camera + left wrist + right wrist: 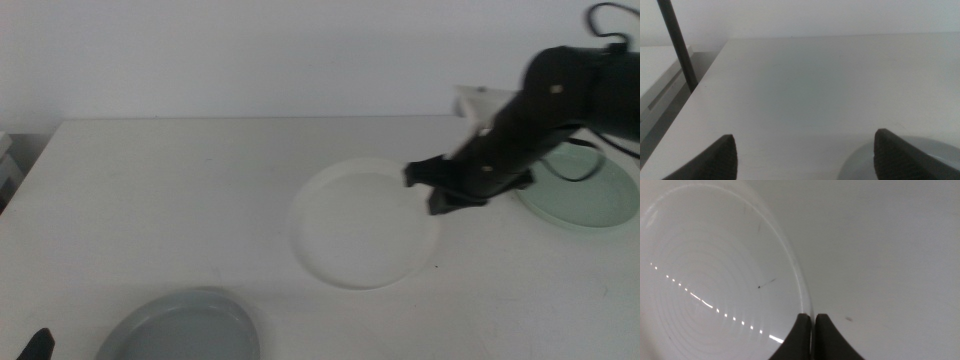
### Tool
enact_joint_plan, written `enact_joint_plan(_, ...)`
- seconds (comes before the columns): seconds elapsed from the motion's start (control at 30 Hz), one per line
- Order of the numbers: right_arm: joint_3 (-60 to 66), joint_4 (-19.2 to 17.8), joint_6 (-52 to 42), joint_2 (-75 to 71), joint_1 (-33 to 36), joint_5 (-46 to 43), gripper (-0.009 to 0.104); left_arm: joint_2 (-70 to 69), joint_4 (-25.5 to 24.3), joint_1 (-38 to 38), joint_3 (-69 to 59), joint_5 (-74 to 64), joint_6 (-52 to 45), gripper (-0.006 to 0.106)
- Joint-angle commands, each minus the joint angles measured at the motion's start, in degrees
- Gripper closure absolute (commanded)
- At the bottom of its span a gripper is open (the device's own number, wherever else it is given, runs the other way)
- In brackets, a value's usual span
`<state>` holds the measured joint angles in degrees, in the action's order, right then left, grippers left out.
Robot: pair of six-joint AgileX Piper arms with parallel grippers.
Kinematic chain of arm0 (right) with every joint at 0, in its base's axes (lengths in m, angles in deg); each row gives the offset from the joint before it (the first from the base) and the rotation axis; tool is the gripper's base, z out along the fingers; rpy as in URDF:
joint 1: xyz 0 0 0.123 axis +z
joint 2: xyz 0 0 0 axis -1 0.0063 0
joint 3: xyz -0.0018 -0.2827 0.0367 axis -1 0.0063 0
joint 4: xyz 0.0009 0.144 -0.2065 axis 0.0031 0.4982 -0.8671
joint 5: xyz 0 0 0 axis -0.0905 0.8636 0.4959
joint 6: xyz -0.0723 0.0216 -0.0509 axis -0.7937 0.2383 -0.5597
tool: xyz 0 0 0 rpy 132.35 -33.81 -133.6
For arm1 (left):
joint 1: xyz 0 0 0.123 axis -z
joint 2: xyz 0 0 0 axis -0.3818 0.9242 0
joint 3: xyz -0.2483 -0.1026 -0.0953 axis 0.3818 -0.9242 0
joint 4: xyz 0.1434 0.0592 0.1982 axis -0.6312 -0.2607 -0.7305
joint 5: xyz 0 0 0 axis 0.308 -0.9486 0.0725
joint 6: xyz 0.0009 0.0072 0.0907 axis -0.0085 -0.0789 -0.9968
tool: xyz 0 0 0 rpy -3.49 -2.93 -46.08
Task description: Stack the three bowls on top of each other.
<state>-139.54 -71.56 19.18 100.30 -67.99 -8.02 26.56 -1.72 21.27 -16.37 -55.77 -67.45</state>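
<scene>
- Here, the left gripper (805, 155) waits raised at the table's front left corner, its dark jaws spread wide apart, just beside the shallow round grey-blue bowl (185, 328) at the near edge.
- The shallow round white bowl (355, 232) is held up above the middle of the white tabletop (160, 200).
- The right gripper (432, 192) reaches in from the right, arm sloping down, jaws pinched together on the white bowl's right rim.
- The shallow pale mint green bowl (590, 205) sits far right, partly behind that arm.
</scene>
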Motion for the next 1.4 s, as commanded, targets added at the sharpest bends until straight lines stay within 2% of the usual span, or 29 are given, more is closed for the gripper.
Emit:
enact_joint_plan(0.0,-3.9,-0.2,0.7,-0.7,2.0,-2.6,0.096,-0.8,0.4,-0.1,0.3,4.6,0.8,-0.004)
enact_joint_plan(0.3,-9.7,-0.2,1.4,6.5,2.7,-3.3,0.096,-0.8,0.4,-0.1,0.3,4.6,0.8,-0.004)
enact_joint_plan(0.6,-11.0,-1.5,1.6,11.6,2.4,-10.1,0.096,-0.8,0.4,-0.1,0.3,4.6,0.8,-0.004)
enact_joint_plan(0.77,-11.0,-2.0,1.8,13.5,2.0,-10.7,0.096,-0.8,0.4,-0.1,0.3,4.6,0.8,-0.004)
enact_joint_plan(1.0,-11.0,-5.2,1.8,14.8,2.0,-10.9,0.095,-0.8,0.4,-0.1,0.3,4.6,0.8,-0.004)
enact_joint_plan(1.13,-11.0,-5.0,1.8,14.9,2.0,-10.4,0.086,-0.8,0.4,-0.1,0.3,4.6,0.8,-0.004)
enact_joint_plan(1.37,-11.0,-4.8,1.8,13.1,1.4,-8.4,0.054,-0.8,0.4,-0.1,0.3,4.6,0.8,-0.004)
